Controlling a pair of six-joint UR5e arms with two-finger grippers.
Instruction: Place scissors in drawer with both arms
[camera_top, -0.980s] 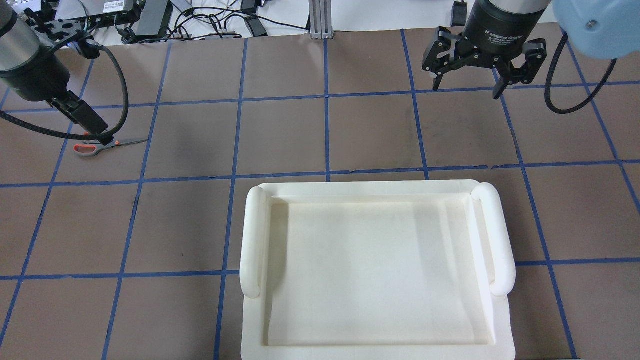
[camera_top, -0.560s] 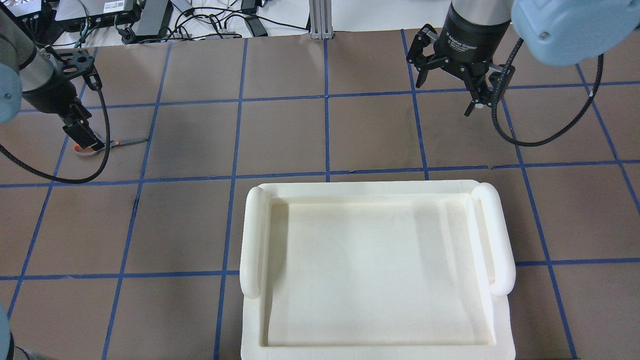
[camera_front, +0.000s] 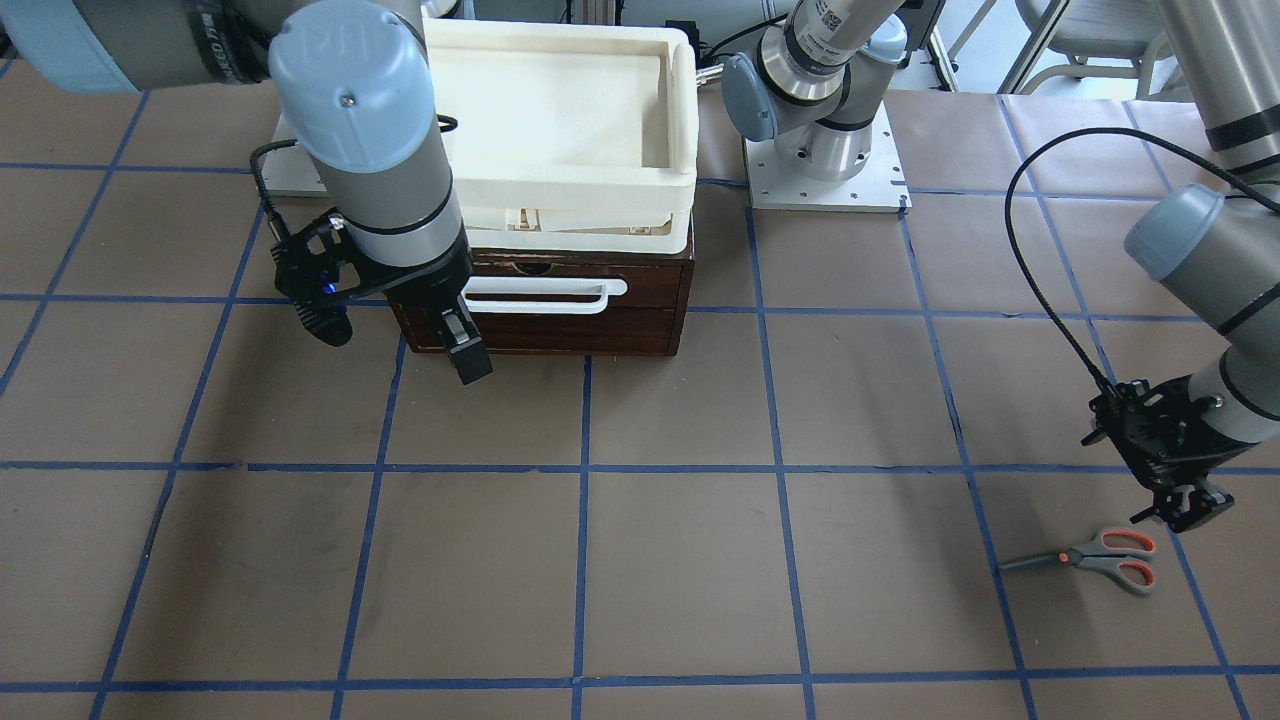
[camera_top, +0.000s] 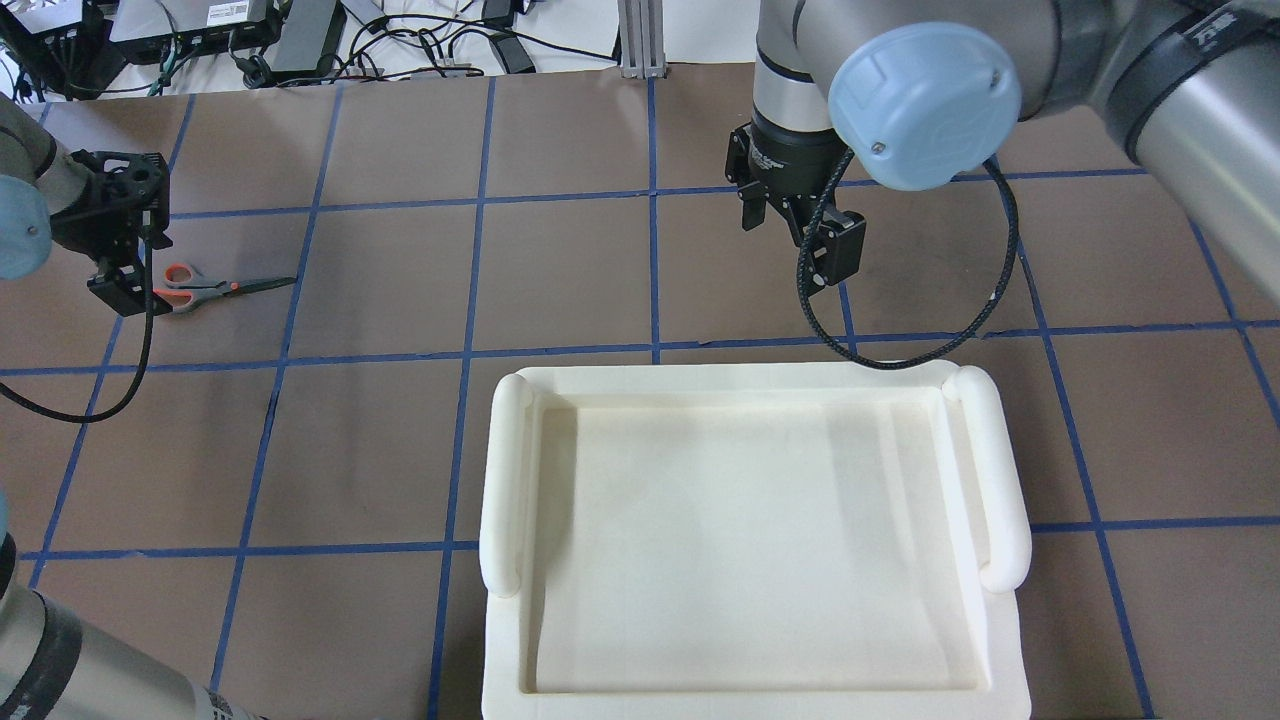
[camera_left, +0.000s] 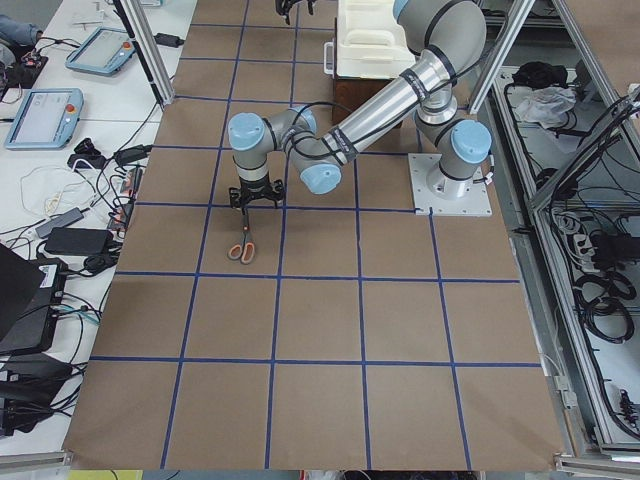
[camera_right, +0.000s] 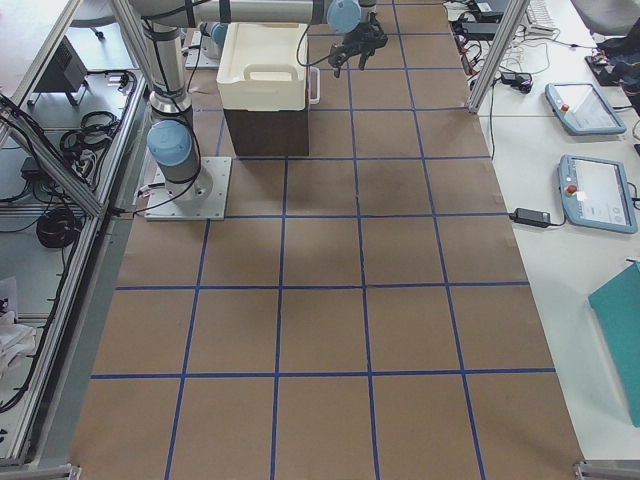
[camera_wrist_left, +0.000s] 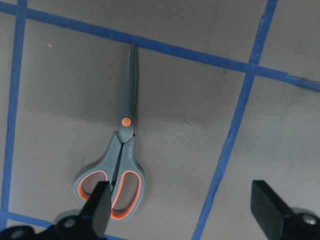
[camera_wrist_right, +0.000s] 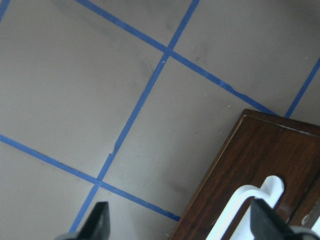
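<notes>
The scissors (camera_wrist_left: 121, 161) lie flat, blades together, on the brown paper-covered bench (camera_front: 700, 580). They are in its left half, nearer the operators' long edge than the robot's edge, and well apart from the drawer (camera_front: 655, 285). They have slim dark blades, grey handles with smooth orange-red loop linings, and an orange pivot dot.

The left gripper (camera_wrist_left: 182, 205) hovers well above the handles with its jaws spread wide, likely lining up to lift them.

The drawer is dark glossy wood with a white bar handle (camera_front: 545, 293). It sits shut in a small cabinet (camera_front: 600, 338) midway along the robot's edge, and a white foam tray (camera_front: 680, 110) rests on top.

The right gripper (camera_wrist_right: 180, 215), jaws also apart, hangs beside one end of the handle, probably placed to pull the drawer out.
</notes>
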